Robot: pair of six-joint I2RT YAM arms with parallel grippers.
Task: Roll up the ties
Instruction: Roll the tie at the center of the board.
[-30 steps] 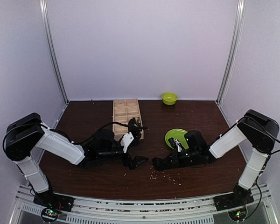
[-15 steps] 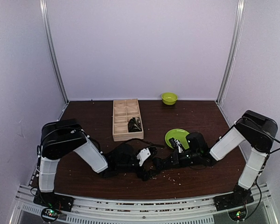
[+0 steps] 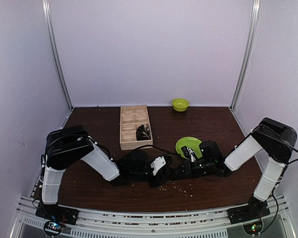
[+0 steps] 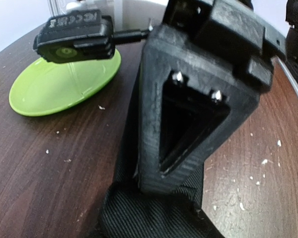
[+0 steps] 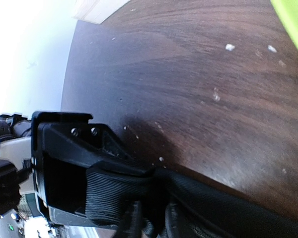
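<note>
where they meet, left claw, right claw touch tie, openings unclear

Table layout: arms converge low at centre front.
Tray sits left of centre toward the back of the table; a rolled tie lies in a right-hand compartment near its front end. Bowl stands at the back edge, right of the tray. Plate lies right of centre, before the bowl. Before tray and plate, a second tie lies on the table between left gripper and right gripper, which are close together. Crumbs lie just before them.
</note>
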